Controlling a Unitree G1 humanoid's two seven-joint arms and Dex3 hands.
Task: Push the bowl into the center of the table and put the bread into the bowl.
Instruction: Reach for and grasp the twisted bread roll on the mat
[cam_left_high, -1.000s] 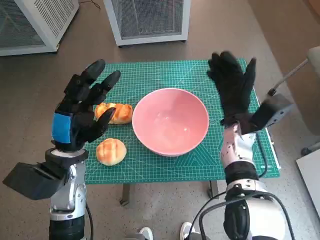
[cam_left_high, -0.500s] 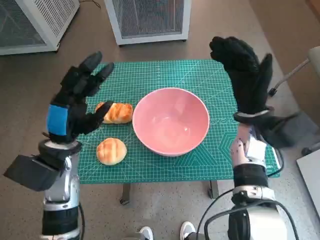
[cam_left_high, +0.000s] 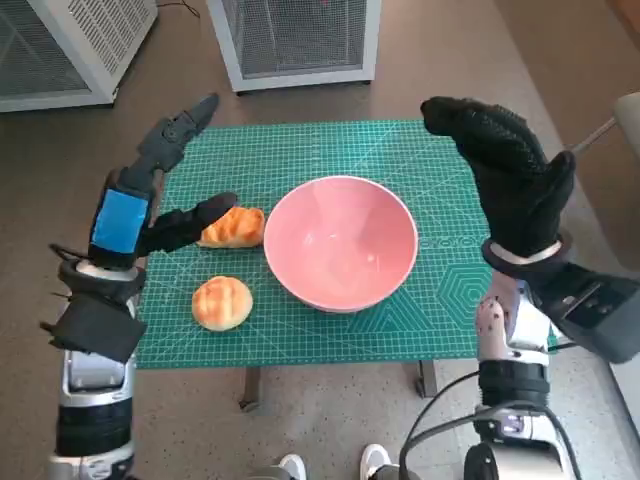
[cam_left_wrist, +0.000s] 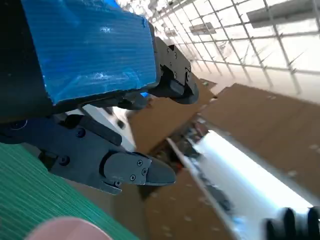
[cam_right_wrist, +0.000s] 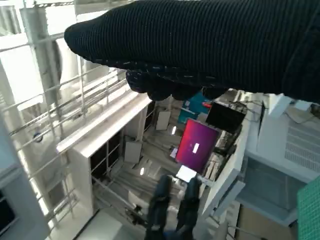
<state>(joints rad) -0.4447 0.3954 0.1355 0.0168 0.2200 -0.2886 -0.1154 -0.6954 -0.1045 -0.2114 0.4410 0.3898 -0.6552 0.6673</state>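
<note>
A pink bowl (cam_left_high: 341, 241) stands near the middle of the green mat (cam_left_high: 300, 150); its rim (cam_left_wrist: 65, 228) shows in the left wrist view. An oblong bread roll (cam_left_high: 233, 226) lies just left of it, and a round bread roll (cam_left_high: 222, 302) lies nearer the front edge. My left hand (cam_left_high: 140, 205) is raised above the mat's left side with fingers spread, holding nothing; its fingers (cam_left_wrist: 120, 167) show in the left wrist view. My right hand (cam_left_high: 505, 175) is raised over the mat's right side, fingers apart and empty, and its glove (cam_right_wrist: 200, 45) fills the right wrist view's top.
White mesh-sided cabinets (cam_left_high: 295, 40) stand on the floor beyond the table, with another (cam_left_high: 60, 45) at the far left. A pale board edge (cam_left_high: 625, 345) shows at the right. Both wrist views point up at the ceiling and room.
The right hand has lifted and swung outward, away from the bowl. The left hand's fingers have spread wider. Bowl and bread rolls have not moved.
</note>
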